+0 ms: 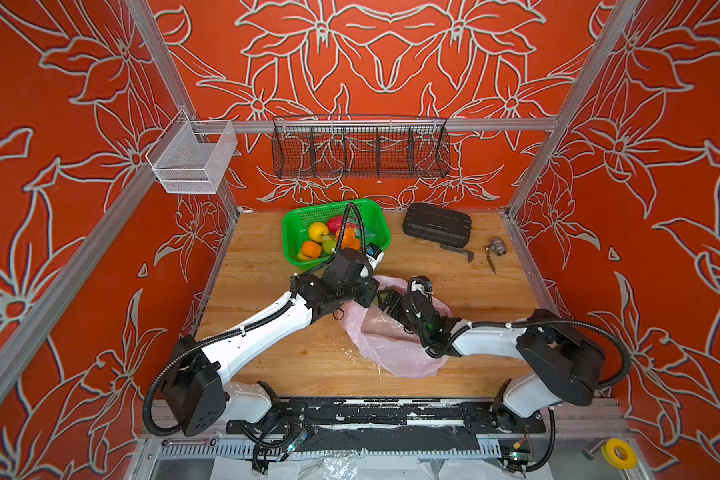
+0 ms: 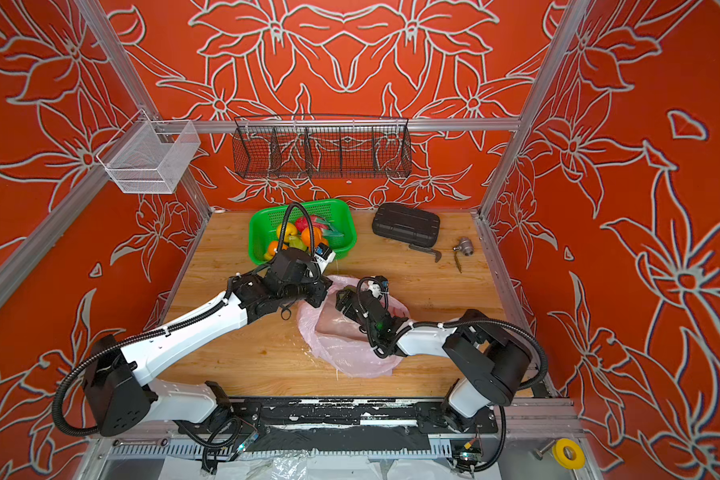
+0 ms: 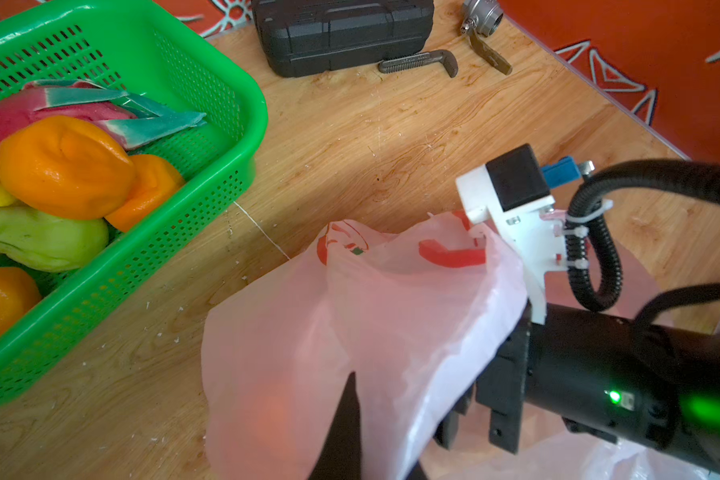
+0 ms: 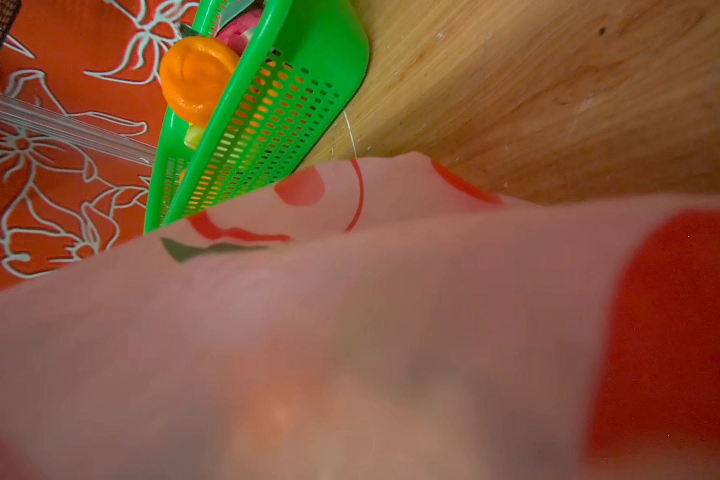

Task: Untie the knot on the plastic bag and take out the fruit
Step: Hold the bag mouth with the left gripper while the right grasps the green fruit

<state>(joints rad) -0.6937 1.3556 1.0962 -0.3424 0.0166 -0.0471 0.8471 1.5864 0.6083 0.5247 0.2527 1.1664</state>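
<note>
Pink plastic bag point(image 1: 391, 349) lies slumped on the wooden table point(image 1: 267, 353), near the front, well apart from the tools at the back. No knot visible and the mouth gapes, so the untying looks done. The left gripper point(image 3: 348, 399) is pressed together on the bag's rim film and holds it lifted, probably to keep the mouth propped up so the other arm can get in. The right gripper point(image 1: 387, 301) is reaching into the opening. Its fingertips are hidden behind the plastic in the left wrist view and its own camera is smothered by film, so I cannot tell whether it is spread or closed. Most of the fruit point(image 1: 317, 230) is piled in the green basket point(image 1: 308, 212) just behind the bag, a short carry away. An orange glow point(image 3: 271, 411) shows through the film, likely one piece left inside. Thin film may snag on the fingers.
</note>
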